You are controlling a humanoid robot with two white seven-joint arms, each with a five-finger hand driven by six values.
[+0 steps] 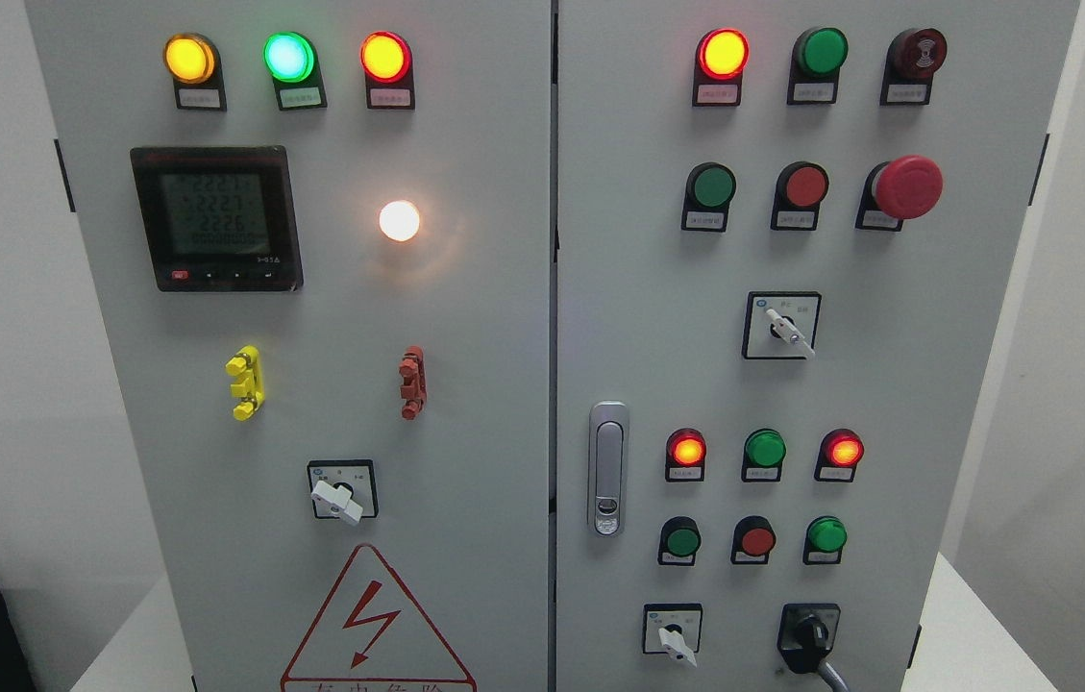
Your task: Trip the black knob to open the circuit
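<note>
The black knob (806, 639) sits at the bottom right of the right cabinet door, on a black square plate. Its handle points down and to the right, ending in a grey tip (832, 675) near the picture's bottom edge. Neither of my hands nor arms shows anywhere in the head view.
A white selector switch (676, 642) sits left of the black knob. Above it are rows of red and green buttons and lamps, a silver door latch (607, 468) and a red mushroom stop button (905, 186). The left door carries a meter (215, 218) and another white selector (340, 495).
</note>
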